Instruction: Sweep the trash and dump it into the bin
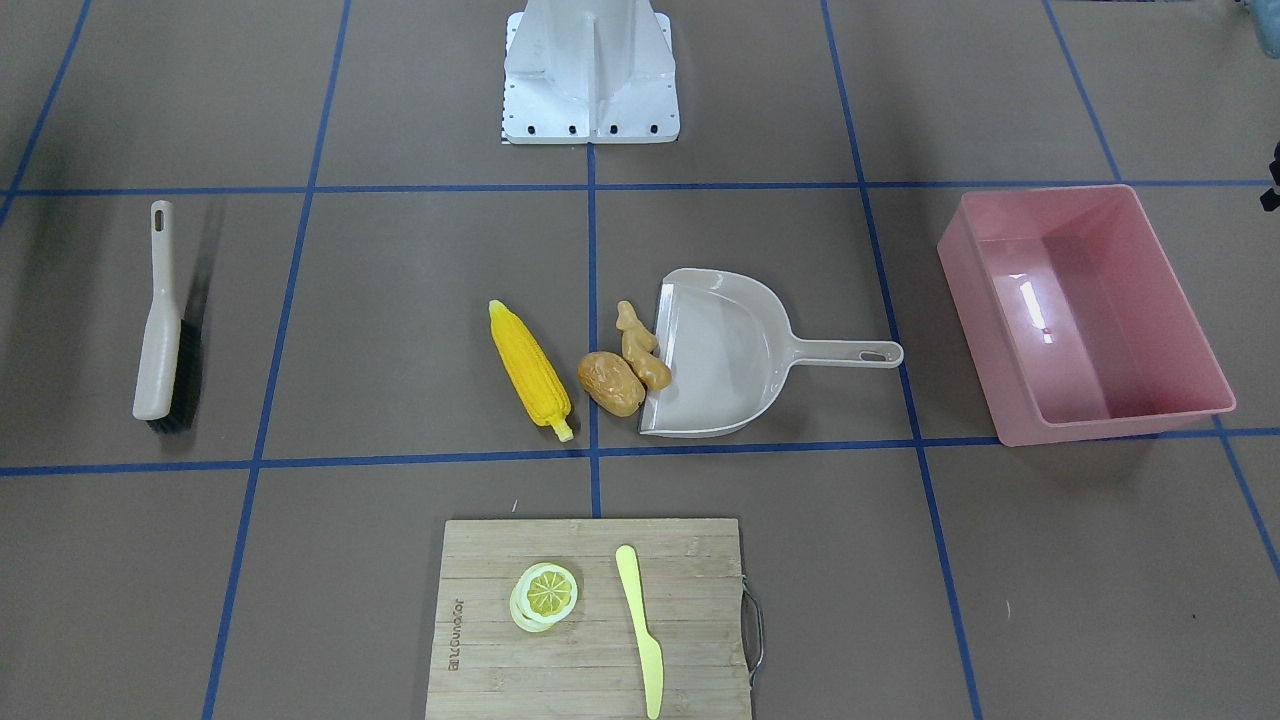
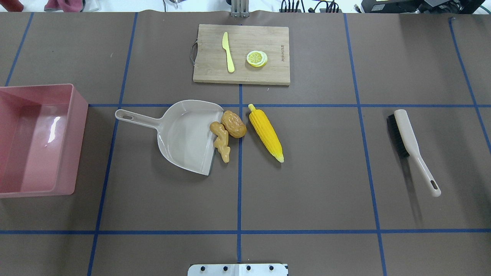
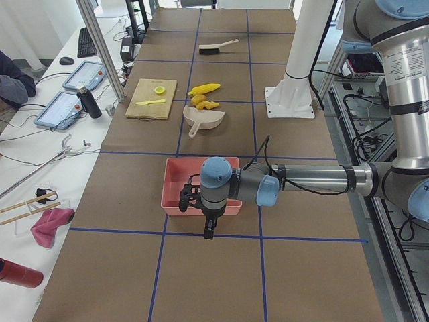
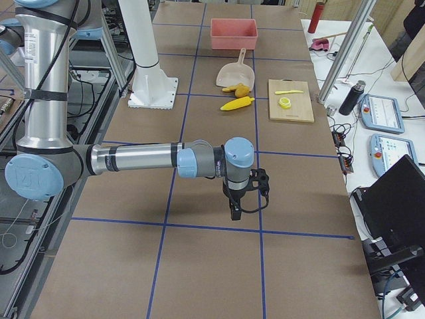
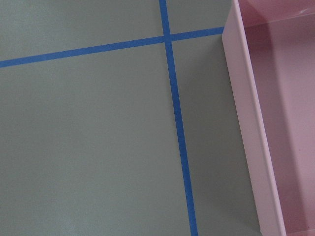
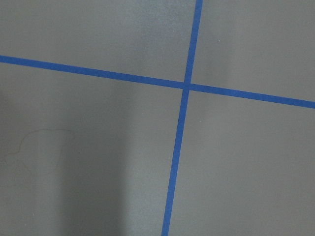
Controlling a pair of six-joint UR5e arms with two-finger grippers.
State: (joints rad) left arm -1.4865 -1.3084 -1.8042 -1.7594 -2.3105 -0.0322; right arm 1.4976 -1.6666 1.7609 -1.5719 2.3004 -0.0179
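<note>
Yellow corn cob (image 2: 266, 132), potato (image 2: 233, 123) and ginger root (image 2: 221, 141) lie at the dustpan's (image 2: 184, 134) lip, bin (image 2: 78, 115) beyond its handle; left gripper (image 3: 209, 230) and right gripper (image 4: 234, 212), both open, seem empty; steady the dustpan, sweep squarely inward.

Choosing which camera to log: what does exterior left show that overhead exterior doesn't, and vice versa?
Only exterior left: the left gripper hanging beside the bin, and two tablets. Only overhead exterior: the bin's bare floor with no arm in front. Both: dustpan, corn cob, potato, ginger root, brush, cutting board.
</note>
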